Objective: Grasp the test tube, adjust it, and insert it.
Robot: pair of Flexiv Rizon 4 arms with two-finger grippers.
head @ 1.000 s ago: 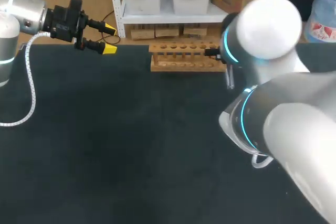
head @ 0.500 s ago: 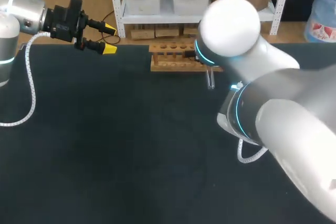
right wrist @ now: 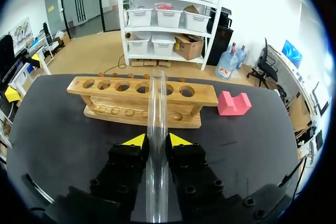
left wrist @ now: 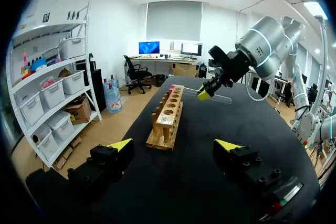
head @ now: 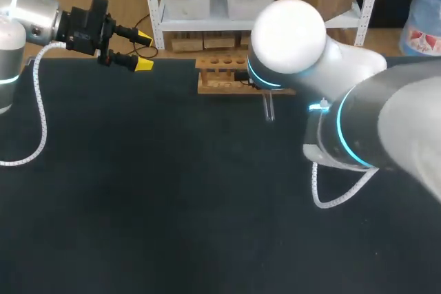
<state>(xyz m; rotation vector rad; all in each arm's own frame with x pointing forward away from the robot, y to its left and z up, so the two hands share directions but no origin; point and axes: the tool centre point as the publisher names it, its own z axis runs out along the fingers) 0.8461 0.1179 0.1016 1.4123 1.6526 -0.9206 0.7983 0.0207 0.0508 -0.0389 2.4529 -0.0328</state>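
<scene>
Right tool (right wrist: 156, 141), pinching clear glass test tube (right wrist: 156, 103), has swung left along light wooden rack (right wrist: 195, 120), nearing insertion.

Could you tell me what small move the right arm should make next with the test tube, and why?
Probably tilt the test tube toward upright, its lower end over a hole in the wooden rack. The right gripper is shut on it beside the rack, but the left wrist view shows it lying nearly level, so it cannot yet drop in.
</scene>
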